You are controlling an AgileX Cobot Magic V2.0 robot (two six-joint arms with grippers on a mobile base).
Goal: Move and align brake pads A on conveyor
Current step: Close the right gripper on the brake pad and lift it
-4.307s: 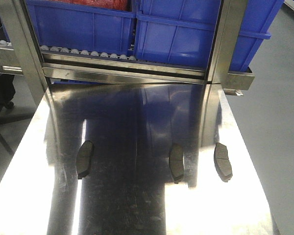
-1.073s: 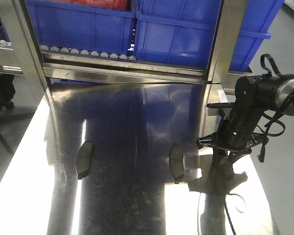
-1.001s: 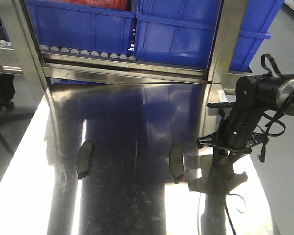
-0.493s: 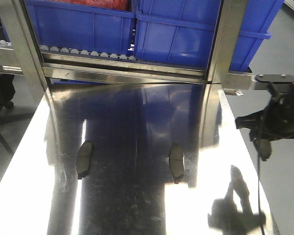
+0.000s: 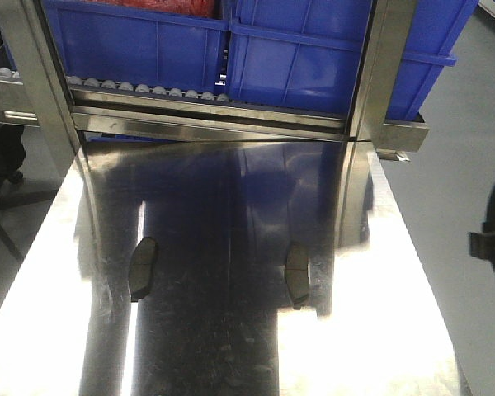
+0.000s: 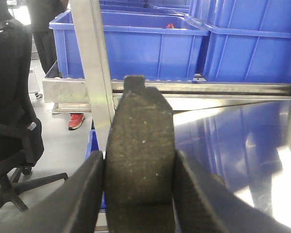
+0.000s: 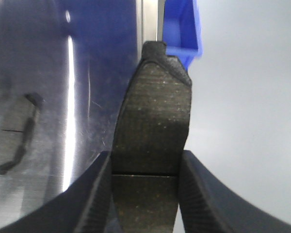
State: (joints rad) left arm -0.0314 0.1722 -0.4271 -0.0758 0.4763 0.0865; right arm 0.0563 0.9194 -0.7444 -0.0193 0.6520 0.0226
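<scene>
Gripping the first brake pad (image 6: 140,126) in the left gripper (image 6: 139,167): closed down to pad width, pinching both long edges, friction face to the camera, pad end poking toward 12 o'clock. Same with the right gripper (image 7: 146,167): clamped on the second brake pad (image 7: 153,111), open no wider than the pad itself. Holding both off any surface. Hanging the right one past the 3 o'clock edge of the steel tabletop (image 5: 231,346), over grey floor (image 7: 242,121).

Lying flat on the tabletop: the third pad (image 5: 143,268) at 9 o'clock and the fourth pad (image 5: 296,275) just right of centre. Well apart, roughly parallel, long axes toward 12 o'clock. Backed at 12 o'clock by blue bins (image 5: 148,45) above a row of small rollers (image 5: 140,87).

No conveyor in any view, so cannot tell how close the drop-off is.

Judging progress as early to middle: two of four pads picked up, none seen placed or aligned. Left to do, as a guess: carry both held pads to the belt, set down, line up, then fetch the two on the tabletop and repeat.
</scene>
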